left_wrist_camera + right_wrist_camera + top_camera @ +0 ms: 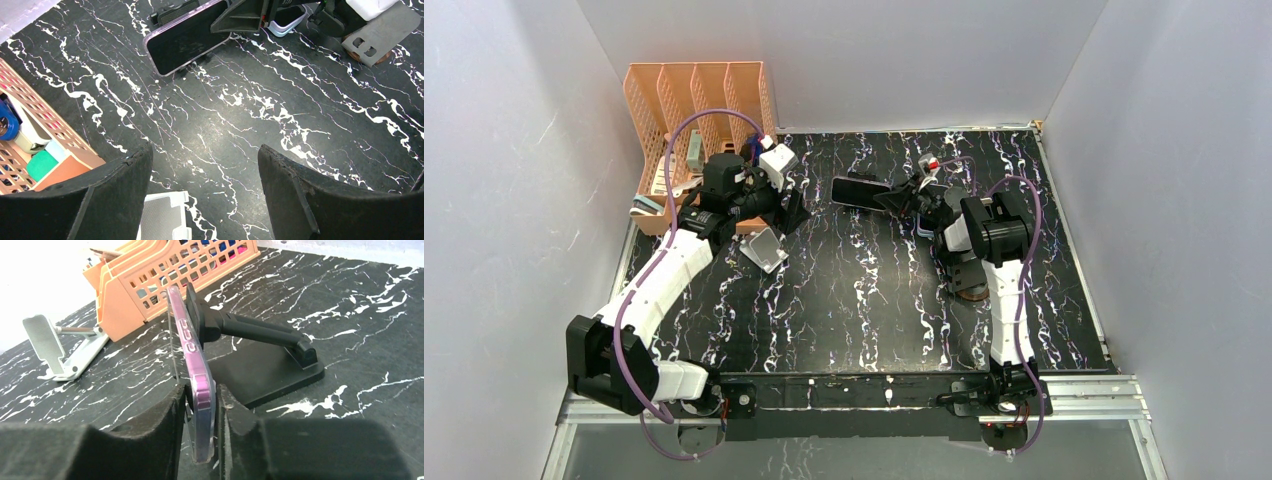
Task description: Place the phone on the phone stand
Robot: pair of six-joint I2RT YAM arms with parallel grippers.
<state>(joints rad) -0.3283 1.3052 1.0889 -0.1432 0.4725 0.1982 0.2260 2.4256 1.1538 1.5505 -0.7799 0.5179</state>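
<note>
Okay, over on the right wrist camera I had the purple-edged phone with the dark screen (192, 355) edge-on and nearly upright. Its back lay against the head of the black plastic phone stand with the angled arm and flat base (260, 360). The right gripper (200, 395) had its two black pads (170, 415) on either side of the phone's near end, very close to it. Whether they were actually pressing on the case or standing just off it, I could not tell. From the top camera the phone (859, 190) sat in landscape near the back middle of the black white-veined marble-pattern table (864, 300), with the right gripper (902, 198) directly at its right end.

Now the left side: the left gripper (205, 190) hung above bare tabletop with its jaws spread wide and nothing between them. Just below it in the left wrist view showed a corner of the small silver metal folding stand (162, 215), which stood beside the orange perforated plastic organiser rack (694, 100) at the table's back left corner. That same wrist view caught the phone (187, 35) across the table, well apart from the left fingers (100, 200).
</note>
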